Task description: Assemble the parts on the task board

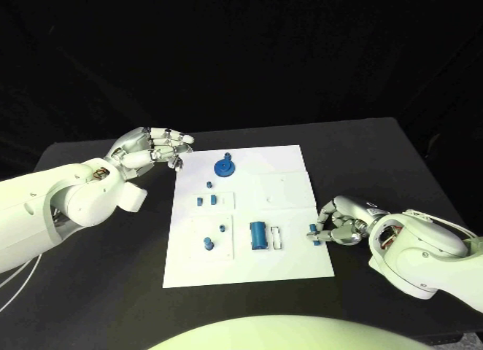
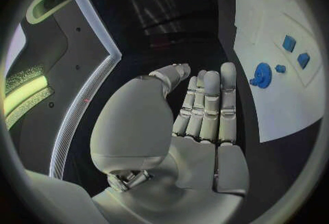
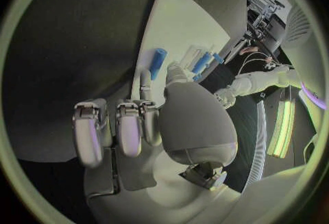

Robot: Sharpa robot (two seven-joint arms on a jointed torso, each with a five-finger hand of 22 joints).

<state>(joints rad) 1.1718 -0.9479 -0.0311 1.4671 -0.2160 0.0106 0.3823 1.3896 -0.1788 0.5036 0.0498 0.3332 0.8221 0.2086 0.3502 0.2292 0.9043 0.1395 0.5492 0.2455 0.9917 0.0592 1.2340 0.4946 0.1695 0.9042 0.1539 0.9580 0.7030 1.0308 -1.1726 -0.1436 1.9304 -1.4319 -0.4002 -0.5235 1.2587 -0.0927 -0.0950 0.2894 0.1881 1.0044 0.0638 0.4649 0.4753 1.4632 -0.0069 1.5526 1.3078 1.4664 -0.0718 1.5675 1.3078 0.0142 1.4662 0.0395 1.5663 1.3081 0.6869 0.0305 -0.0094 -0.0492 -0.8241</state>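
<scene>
The right hand, silver and many-fingered, lies nearest the head camera at about 4 o'clock on the black table, at the right edge of the white rectangular task board. Its fingers are curled in, and their tips close round a small blue peg-shaped part at the board's edge; how firmly the peg is held cannot be told. In the right wrist view the same fingers bend toward the board, with a blue cylinder lying beyond them.

Outward from that hand, toward the board's middle, a larger blue cylindrical part with a pale band lies on its side, and just beside it at 3 o'clock lies a thin white strip. Farther toward 9 o'clock stand two small blue studs. Above them, near the board's left edge, two small blue blocks sit in a raised white square. At the board's 12 o'clock end lies a round blue gear-like disc with a knob.

The left hand hovers off the board's far left corner at about 10 o'clock, fingers loosely bent, holding nothing. In the left wrist view its fingers lie straight and side by side, apart from the disc.
</scene>
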